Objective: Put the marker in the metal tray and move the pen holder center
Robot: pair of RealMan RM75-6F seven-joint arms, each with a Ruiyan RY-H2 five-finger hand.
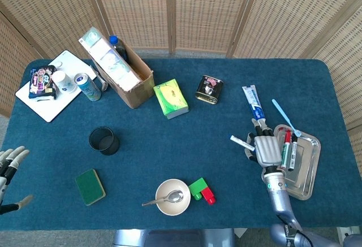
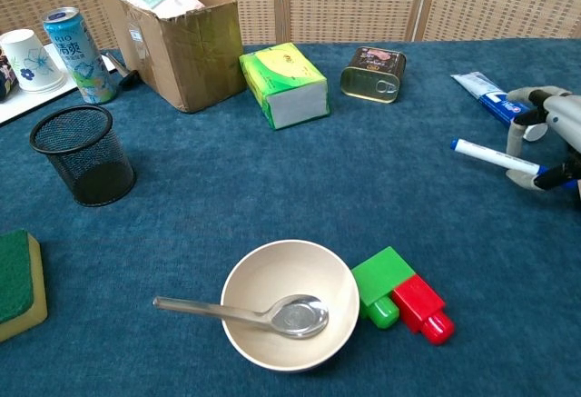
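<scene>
My right hand point(image 1: 266, 150) pinches a white marker point(image 1: 242, 143) with a blue end, just left of the metal tray point(image 1: 307, 180). In the chest view the marker point(image 2: 495, 156) sticks out leftward from the right hand point(image 2: 556, 133) at the frame's right edge, slightly above the cloth. The tray holds a red marker point(image 1: 286, 144) and a dark marker point(image 1: 293, 152). The black mesh pen holder point(image 1: 104, 140) stands upright on the left half of the table, also seen as the pen holder point(image 2: 83, 154) at the left. My left hand point(image 1: 8, 170) hangs off the table's left edge, fingers apart, empty.
A toothpaste tube point(image 1: 254, 105) and blue toothbrush point(image 1: 286, 117) lie just beyond the right hand. A bowl with a spoon point(image 1: 172, 196), green and red blocks point(image 1: 202, 190), a green sponge point(image 1: 90, 186), a tissue box point(image 1: 171, 98), a tin point(image 1: 209, 89) and a cardboard box point(image 1: 121, 69) stand elsewhere.
</scene>
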